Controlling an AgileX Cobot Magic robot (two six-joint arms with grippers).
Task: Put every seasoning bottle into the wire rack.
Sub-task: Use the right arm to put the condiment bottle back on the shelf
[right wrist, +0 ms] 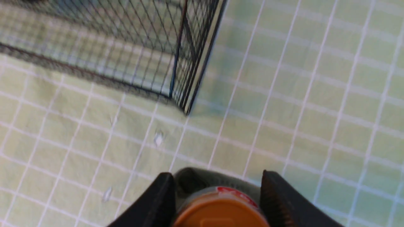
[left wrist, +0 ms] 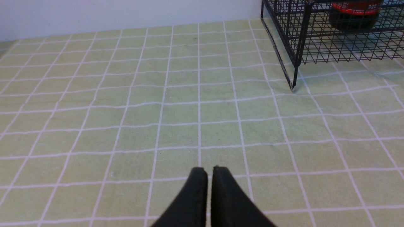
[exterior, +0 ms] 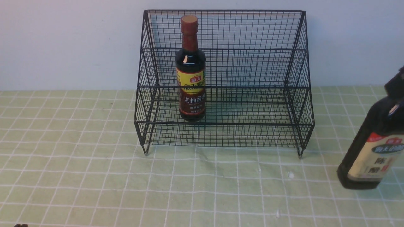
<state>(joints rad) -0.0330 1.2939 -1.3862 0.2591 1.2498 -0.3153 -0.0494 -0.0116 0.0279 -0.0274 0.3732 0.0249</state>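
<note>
two dark-liquid seasoning bottles with tan caps are in view. the slim bottle (exterior: 191,82), with a red-brown neck and a yellow and brown label, stands upright inside the large black wire rack (exterior: 221,123), on its lowest tier, toward the robot's left end. the larger bottle (exterior: 372,151), with a cream label, is outside the rack, off its right end at the edge of the front view. it is tilted, its top leaning to the right; whether its base touches the green checked cloth (exterior: 94,176) i cannot tell. the right gripper (right wrist: 217,178) is clamped on this bottle's neck, with a black finger (right wrist: 157,201) on each side just below the tan cap (right wrist: 217,211). the left gripper (left wrist: 210,171) has its jaws pressed together, holding nothing, over bare cloth and well apart from the rack's left front foot.
</note>
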